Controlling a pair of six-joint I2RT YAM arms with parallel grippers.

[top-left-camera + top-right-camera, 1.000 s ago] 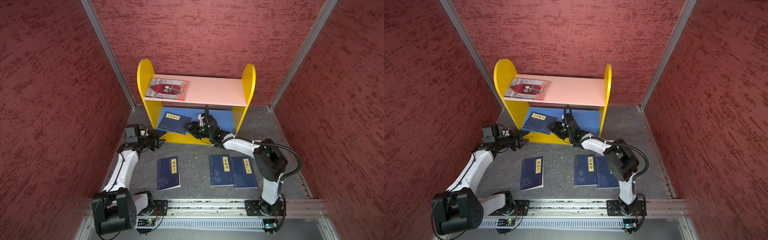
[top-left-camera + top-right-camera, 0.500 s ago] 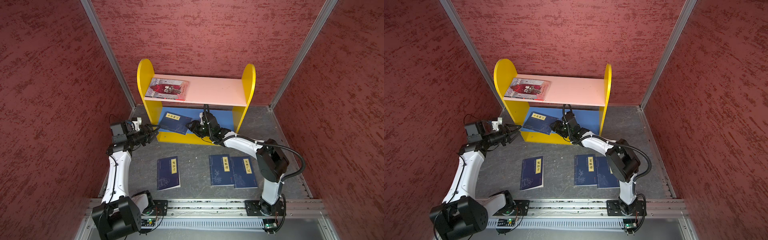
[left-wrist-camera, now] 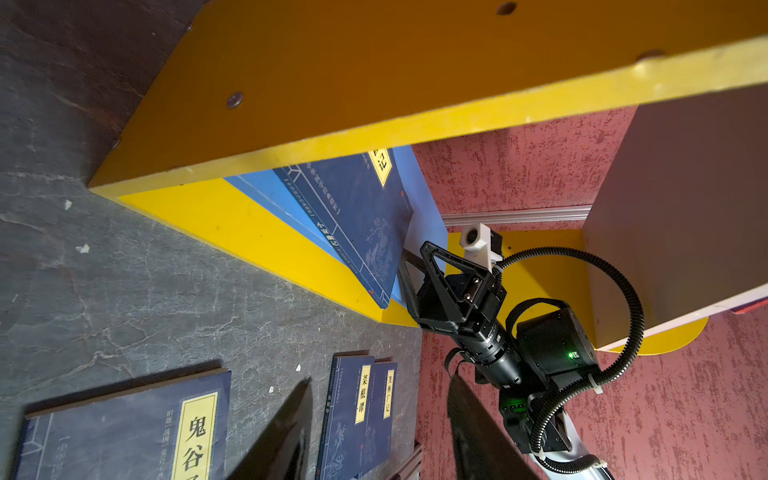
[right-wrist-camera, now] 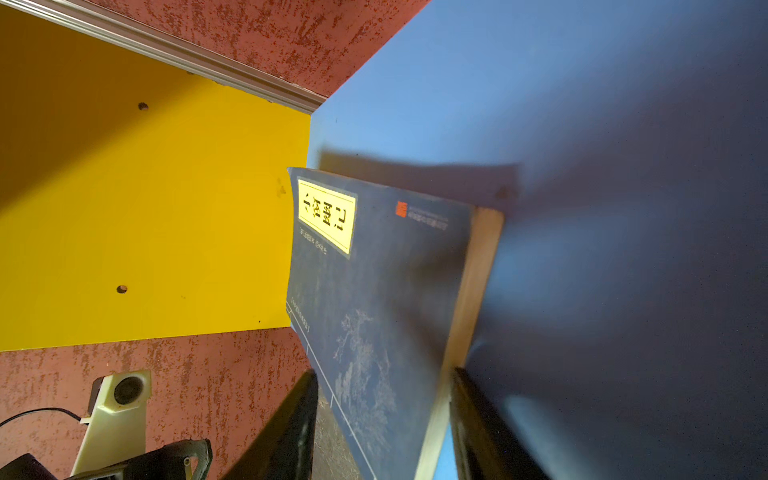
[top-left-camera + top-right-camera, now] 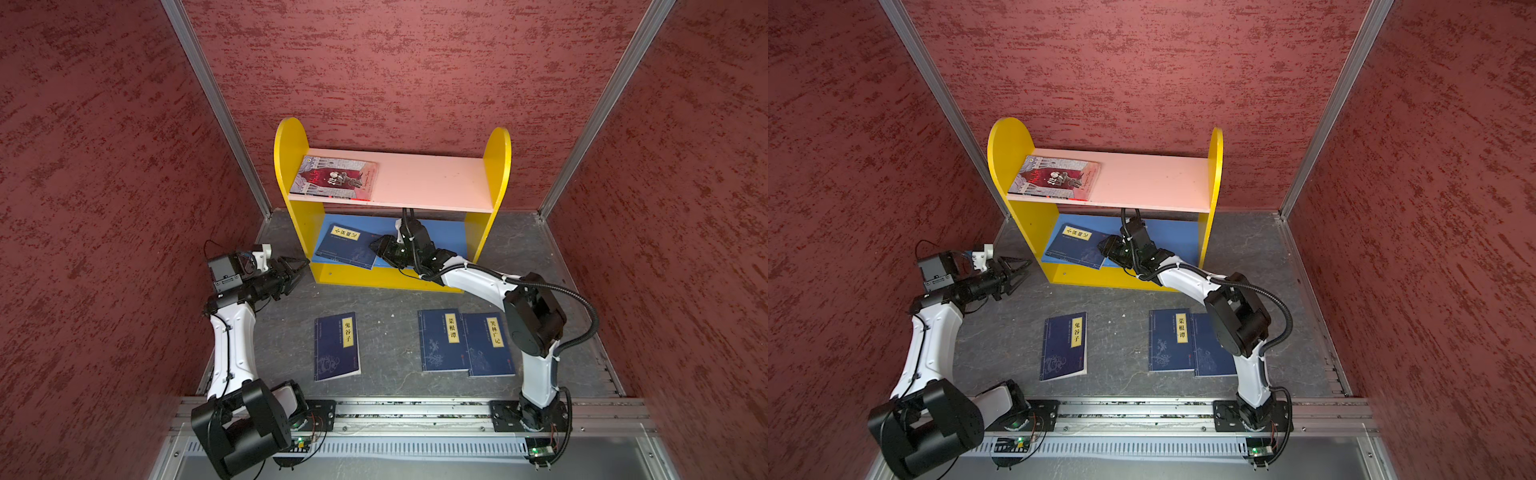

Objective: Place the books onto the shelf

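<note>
Main hazard: the blue book (image 5: 347, 247) on the shelf's (image 5: 291, 166) lower board (image 5: 449, 237) lies askew, one corner jutting past the board's front edge. The right claw (image 4: 382, 374) straddles that corner, jaws apart, with a gap on the cover side, so it is judged not clamped. A pull-back that catches the cover could drag the book off onto the floor (image 5: 386, 299). A skewed push could jam it against the shelf's side panel. The left claw (image 5: 301, 272) hangs just beside the shelf's front corner, jaws apart and empty. Second hazard: two floor books lie edge to edge, so lifting one may shift the other. Count: five books. One red book (image 5: 334, 178) is on the upper board (image 5: 436, 183), one blue is on the lower board, and three blue ones lie in front of the shelf (image 5: 336, 345) (image 5: 440, 340) (image 5: 488, 345). One shelf, two boards, two claws.
</note>
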